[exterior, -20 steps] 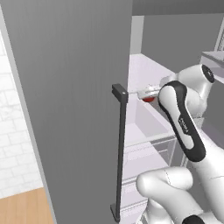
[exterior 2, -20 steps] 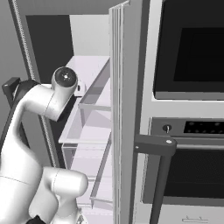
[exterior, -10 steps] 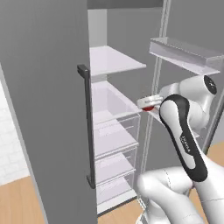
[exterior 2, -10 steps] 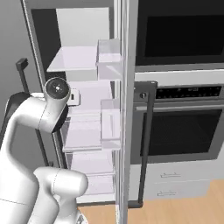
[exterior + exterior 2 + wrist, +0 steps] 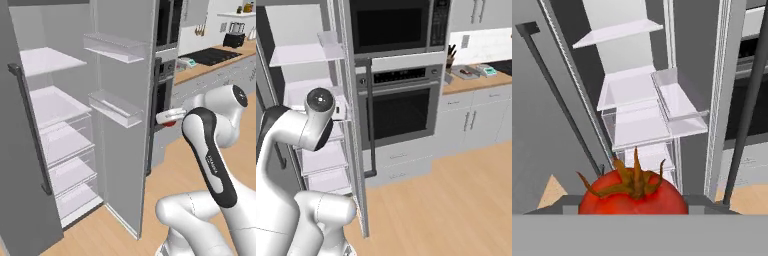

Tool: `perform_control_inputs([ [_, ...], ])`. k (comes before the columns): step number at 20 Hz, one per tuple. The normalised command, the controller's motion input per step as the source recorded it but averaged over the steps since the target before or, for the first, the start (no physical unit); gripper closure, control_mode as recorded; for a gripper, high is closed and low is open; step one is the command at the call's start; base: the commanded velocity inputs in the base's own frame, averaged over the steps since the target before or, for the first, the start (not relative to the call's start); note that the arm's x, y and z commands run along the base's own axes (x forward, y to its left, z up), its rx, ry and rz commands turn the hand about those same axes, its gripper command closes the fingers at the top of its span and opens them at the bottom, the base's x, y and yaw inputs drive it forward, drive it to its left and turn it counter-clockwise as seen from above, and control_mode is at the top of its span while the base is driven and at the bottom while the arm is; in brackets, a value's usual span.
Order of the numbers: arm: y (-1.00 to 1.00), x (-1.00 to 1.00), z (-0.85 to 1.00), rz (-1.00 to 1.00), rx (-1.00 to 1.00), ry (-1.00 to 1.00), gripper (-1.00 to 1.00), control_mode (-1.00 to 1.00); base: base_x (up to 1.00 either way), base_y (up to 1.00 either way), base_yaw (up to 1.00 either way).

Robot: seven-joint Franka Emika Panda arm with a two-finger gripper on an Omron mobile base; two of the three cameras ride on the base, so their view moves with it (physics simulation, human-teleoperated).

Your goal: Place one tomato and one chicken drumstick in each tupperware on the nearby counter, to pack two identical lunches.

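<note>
While the fridge (image 5: 120, 150) stands open, the pincer (image 5: 632, 210) clamps a tomato (image 5: 632, 197)

Tomato (image 5: 632, 197) underside and gripper (image 5: 632, 209) fingertips cut off below

Arm (image 5: 210, 160): small pale lettering runs along the dark strip of the forearm in the left base view; too small to read.
Oven (image 5: 398, 112): control panel shows faint marks; none can be made out.
Fridge (image 5: 637, 100): no text or labels.
</note>
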Motion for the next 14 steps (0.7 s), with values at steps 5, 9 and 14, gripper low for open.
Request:
perform_control_inputs([
  [5,0.00,0.00,0.00,0.00,0.00,0.00,1.00,1.00,0.11,-1.00,-0.37],
  [9,0.00,0.00,0.00,0.00,0.00,0.00,1.00,1.00,0.99,-1.00,-0.16],
  [14,0.00,0.00,0.00,0.00,0.00,0.00,1.00,1.00,1.00,-0.97,-0.01],
])
